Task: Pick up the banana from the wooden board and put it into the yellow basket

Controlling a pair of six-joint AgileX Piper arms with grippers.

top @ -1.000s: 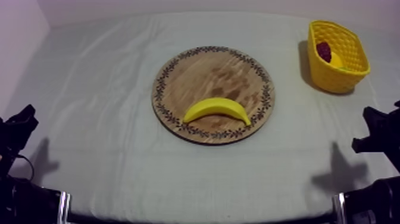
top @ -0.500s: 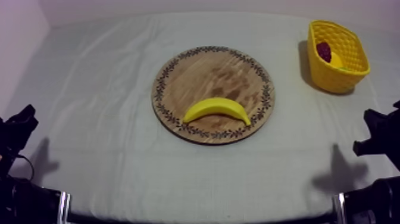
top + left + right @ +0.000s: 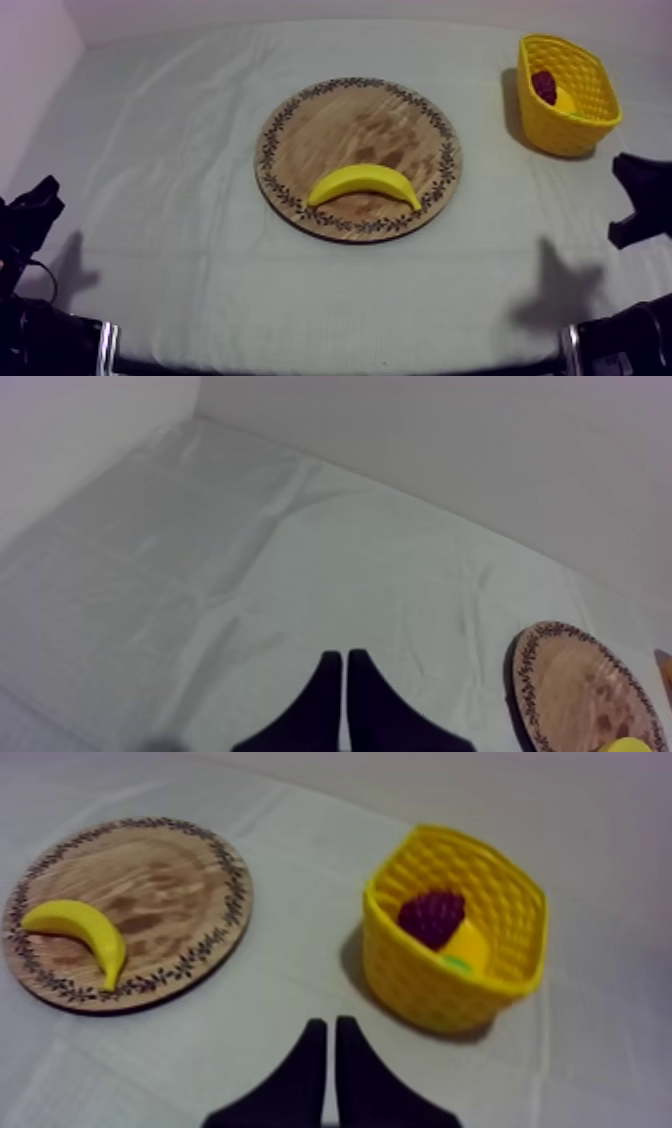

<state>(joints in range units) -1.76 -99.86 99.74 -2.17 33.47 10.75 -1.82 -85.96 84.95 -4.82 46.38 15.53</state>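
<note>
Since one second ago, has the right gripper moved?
Yes. In the top view the right gripper has shifted toward the basket, away from the table's near edge.

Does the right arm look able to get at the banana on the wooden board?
Probably yes: the banana lies alone on the wooden board, bare cloth between it and the right gripper, though its shut fingers must open first.

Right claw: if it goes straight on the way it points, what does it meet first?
Likely just cloth: the shut right claw points into the gap between board and basket, passing nearer the basket's wall. Depth is unclear, so the basket may be a close miss.
</note>
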